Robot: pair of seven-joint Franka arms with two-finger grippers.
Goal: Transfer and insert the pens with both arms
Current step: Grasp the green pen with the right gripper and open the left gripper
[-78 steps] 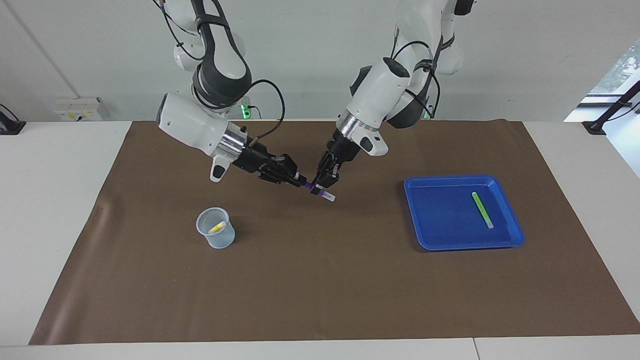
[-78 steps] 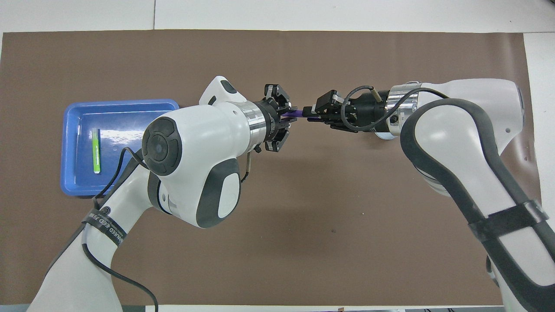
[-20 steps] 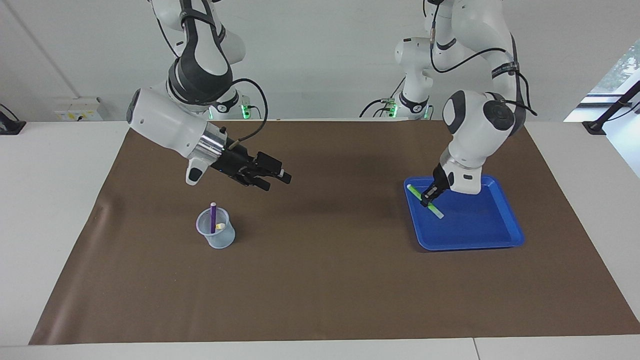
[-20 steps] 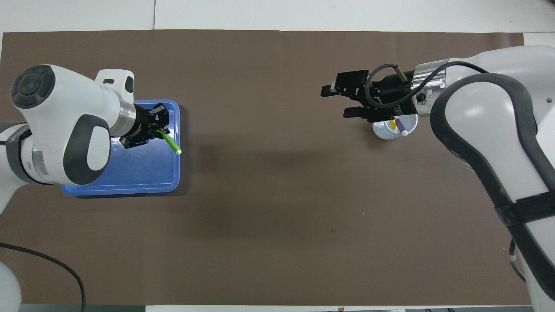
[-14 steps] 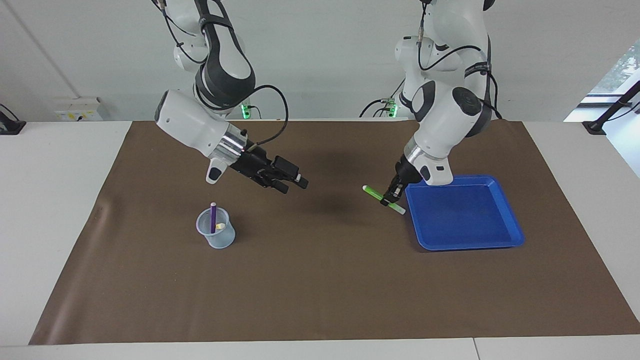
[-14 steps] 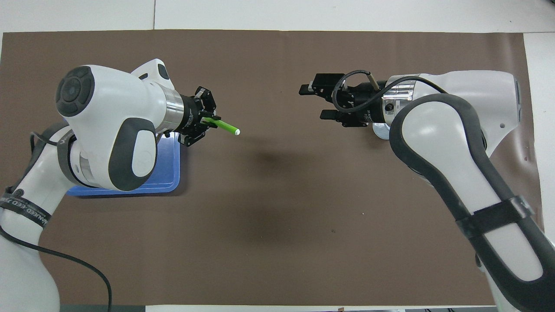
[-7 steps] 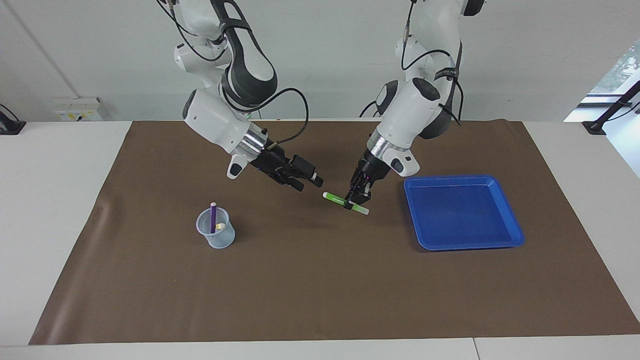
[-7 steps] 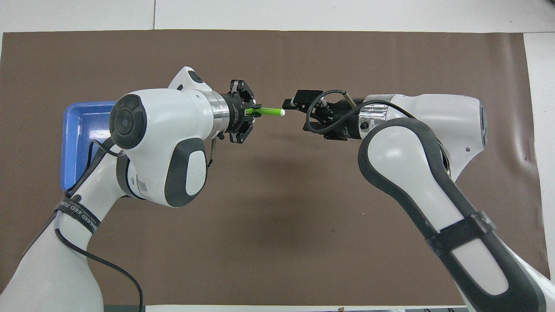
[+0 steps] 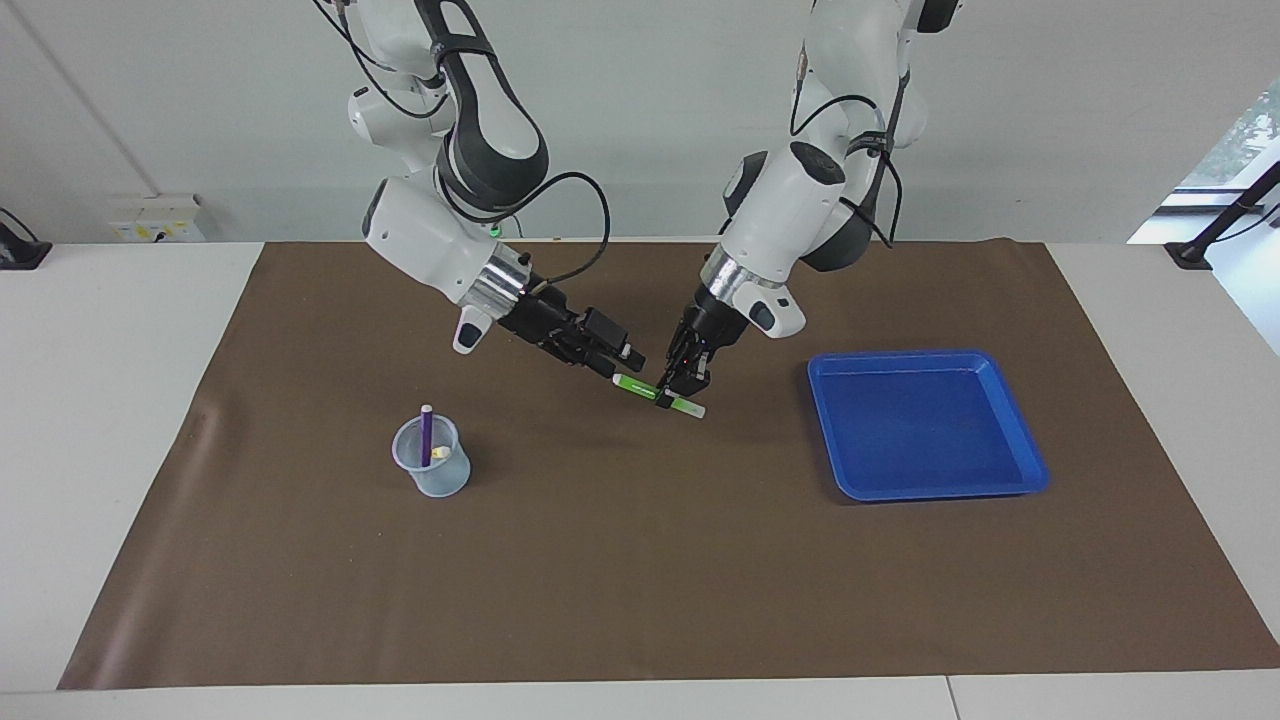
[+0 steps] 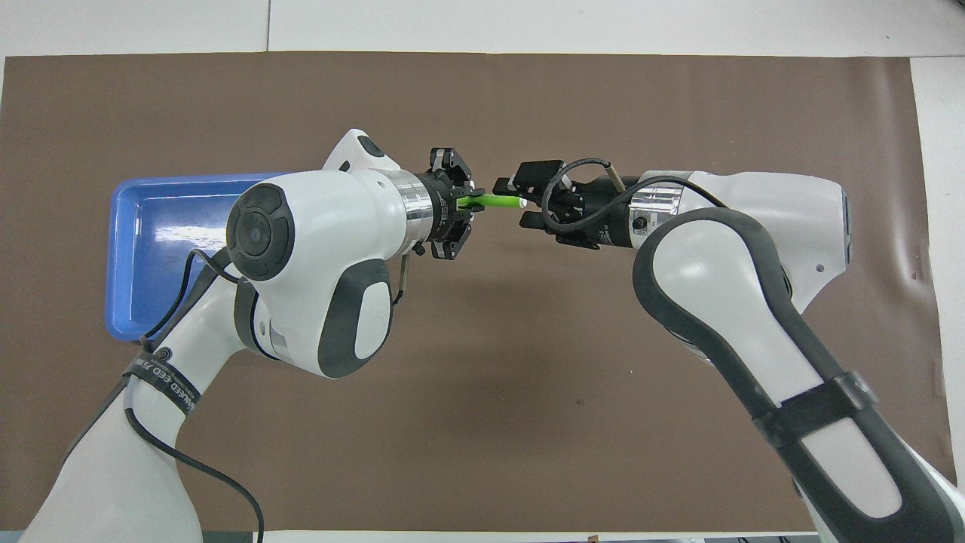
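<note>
The green pen (image 9: 642,388) (image 10: 497,201) hangs tilted above the middle of the brown mat. My left gripper (image 9: 682,388) (image 10: 466,202) is shut on it near its middle. My right gripper (image 9: 620,366) (image 10: 517,202) is open, and the pen's pale end lies between its fingers, which stand a little apart from it. The purple pen (image 9: 426,434) stands upright in a clear cup (image 9: 432,472) toward the right arm's end of the table. The yellow pen (image 9: 440,453) lies low in the same cup. In the overhead view my right arm hides the cup.
An empty blue tray (image 9: 925,425) (image 10: 166,249) lies on the mat toward the left arm's end. The brown mat (image 9: 640,560) covers most of the white table.
My left gripper carried the green pen from over the tray to the mat's middle. My right gripper moved in to meet it, and its fingers have opened around the pen's free end.
</note>
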